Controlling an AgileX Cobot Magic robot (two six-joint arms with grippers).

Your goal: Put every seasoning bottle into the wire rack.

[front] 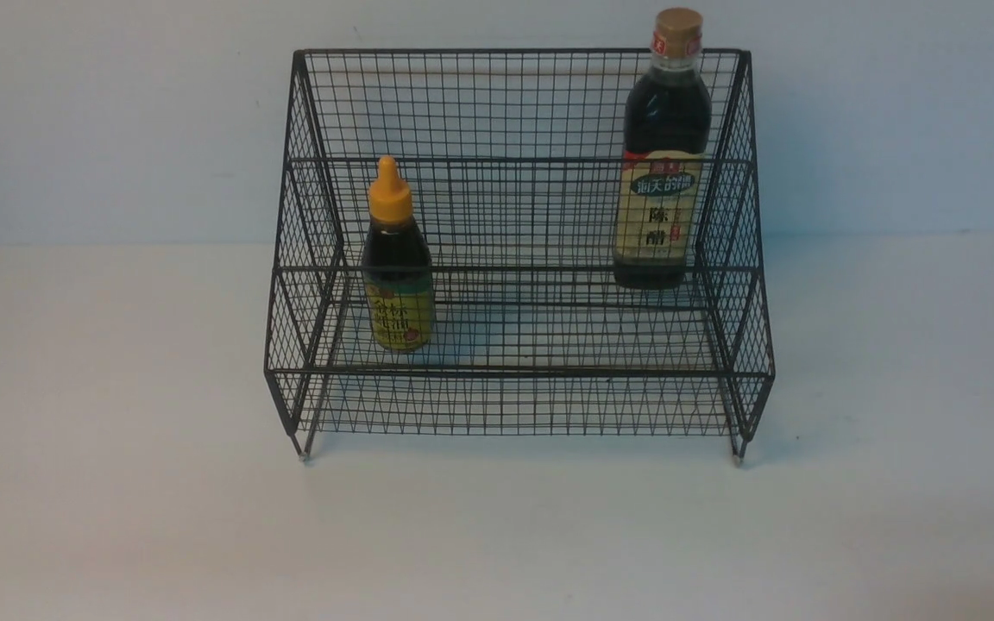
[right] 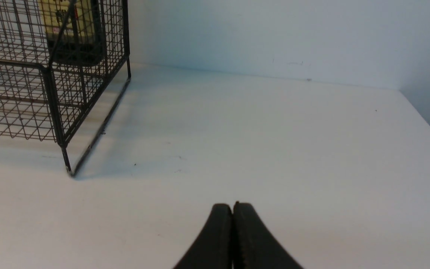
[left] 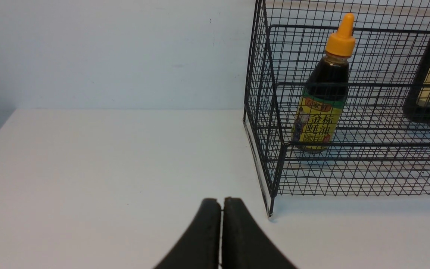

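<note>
The black wire rack (front: 514, 405) stands in the middle of the white table. The small seasoning bottle (front: 397, 259) with an orange pointed cap stands upright on the lower tier, at its left end. On the upper tier at the right stands the tall tan-capped bottle (front: 661, 155). In the left wrist view the small bottle (left: 325, 93) sits inside the rack (left: 274, 112), and my left gripper (left: 221, 203) is shut and empty, low over the table off the rack's front left foot. My right gripper (right: 233, 208) is shut and empty, off the rack's (right: 56, 97) right side. Neither arm shows in the front view.
A pale wall runs close behind the rack. The white table (front: 117, 483) spreads in front of and to both sides of the rack, and its right edge (right: 427, 123) shows in the right wrist view.
</note>
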